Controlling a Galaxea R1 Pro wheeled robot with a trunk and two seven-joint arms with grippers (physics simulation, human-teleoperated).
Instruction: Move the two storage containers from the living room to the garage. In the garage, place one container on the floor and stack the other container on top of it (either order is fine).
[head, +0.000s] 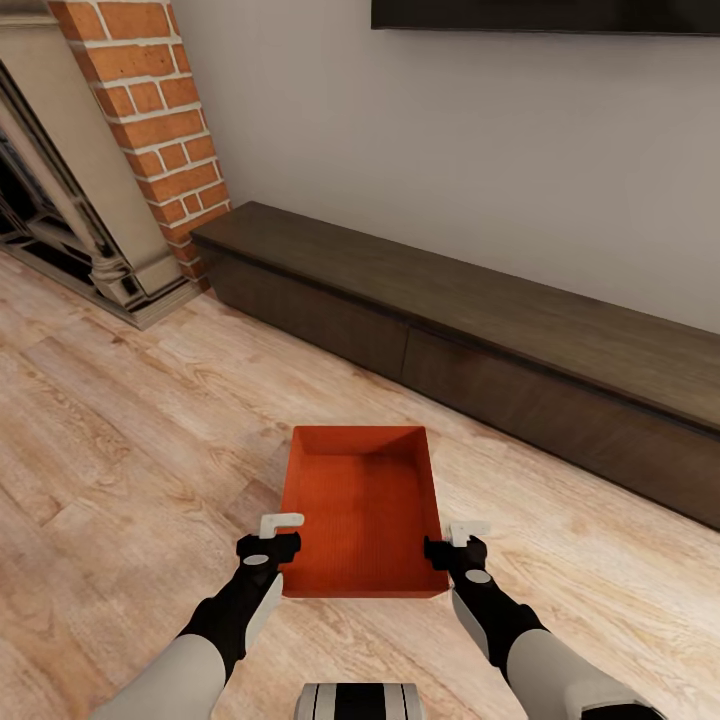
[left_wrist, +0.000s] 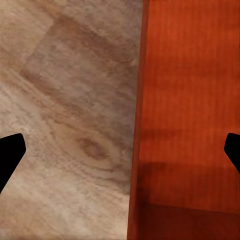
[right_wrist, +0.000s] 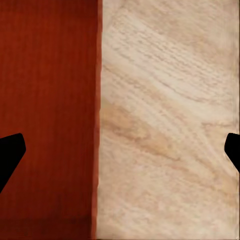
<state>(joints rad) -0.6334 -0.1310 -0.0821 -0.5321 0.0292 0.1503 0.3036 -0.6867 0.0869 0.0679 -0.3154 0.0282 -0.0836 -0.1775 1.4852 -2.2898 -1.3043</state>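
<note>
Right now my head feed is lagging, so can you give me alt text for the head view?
An orange-red storage container sits on the light wood plank floor directly ahead, the left gripper and right gripper straddling its side walls near the close end, jaws open. Behind it a low dark TV bench runs along the white wall, beside a brick fireplace.

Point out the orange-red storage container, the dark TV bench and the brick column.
Storage container (head: 362, 510): head view, on its inner bottom.
Dark TV bench (head: 450, 290): head view, on its top surface.
Brick column (head: 150, 110): head view, on its brick face, beside the fireplace.
</note>
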